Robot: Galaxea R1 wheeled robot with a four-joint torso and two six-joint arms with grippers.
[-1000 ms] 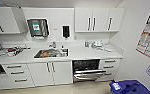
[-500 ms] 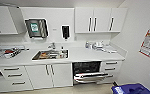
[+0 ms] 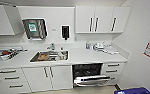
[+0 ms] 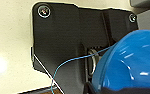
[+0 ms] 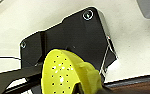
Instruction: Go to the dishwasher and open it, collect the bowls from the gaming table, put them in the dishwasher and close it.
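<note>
Two bowls ride with the robot as it faces a white kitchen run. At about nine o'clock in the head view a dish rack (image 3: 6, 53) holding crockery sits on the white countertop (image 3: 86, 57), and above it toward eleven o'clock a paper towel dispenser (image 3: 35, 28) hangs on the wall. Near the centre the steel sink (image 3: 50, 56) is sunk into the counter with items lying in it, a tap (image 3: 51, 46) behind it, and a dark soap dispenser (image 3: 65, 32) on the wall at twelve o'clock. Toward one o'clock are white wall cabinets (image 3: 101, 19) with black bar handles, and below them small white dishes (image 3: 101, 46) stand on the counter. At about five o'clock the dishwasher (image 3: 88, 70) stands open, its dark interior showing and its steel door (image 3: 91, 80) let partly down. A blue object (image 3: 133, 91) pokes in at the lower right corner. In the left wrist view the blue bowl (image 4: 131, 62) sits close against the left gripper at about four o'clock, a thin blue cable looping beside it; I cannot tell how the fingers stand. In the right wrist view the yellow-green bowl (image 5: 66, 72), speckled with small dots, sits at about six o'clock by the right gripper; there too the fingers cannot be made out.
</note>
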